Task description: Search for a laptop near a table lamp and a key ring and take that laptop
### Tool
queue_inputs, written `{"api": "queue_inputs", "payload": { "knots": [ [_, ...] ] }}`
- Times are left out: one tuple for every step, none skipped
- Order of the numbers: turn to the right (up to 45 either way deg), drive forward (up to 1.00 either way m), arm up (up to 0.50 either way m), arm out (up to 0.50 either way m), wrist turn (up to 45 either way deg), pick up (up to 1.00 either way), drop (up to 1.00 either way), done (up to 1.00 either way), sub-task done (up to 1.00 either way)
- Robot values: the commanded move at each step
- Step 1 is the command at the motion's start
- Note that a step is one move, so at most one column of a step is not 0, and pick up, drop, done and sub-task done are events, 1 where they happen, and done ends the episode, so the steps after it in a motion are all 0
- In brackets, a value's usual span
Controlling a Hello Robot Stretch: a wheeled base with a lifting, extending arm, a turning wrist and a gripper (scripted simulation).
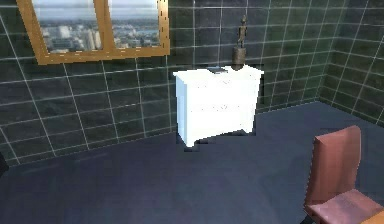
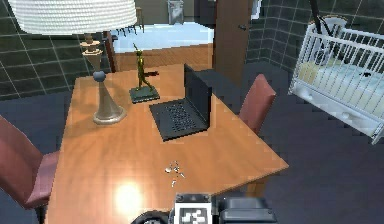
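The dark body of the jaws is showing at the arm side view's bottom edge, beside a white marked square. Whether the jaws are apart, together or holding anything cannot be told. Just beyond the jaws, a key ring is lying on the wooden desk. Farther out from them the laptop is standing with its lid raised. A statuette and a table lamp are standing left of the laptop.
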Motion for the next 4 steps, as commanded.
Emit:
{"api": "queue_inputs", "payload": {
  "knots": [
    [0.0, 0.0, 0.0, 0.5, 0.0, 0.0, 0.0, 0.0, 0.0],
    [0.0, 0.0, 0.0, 0.0, 45.0, 0.0, 0.0, 0.0, 0.0],
    [0.0, 0.0, 0.0, 0.0, 45.0, 0.0, 0.0, 0.0, 0.0],
    [0.0, 0.0, 0.0, 0.0, 45.0, 0.0, 0.0, 0.0, 0.0]
  ]
}}
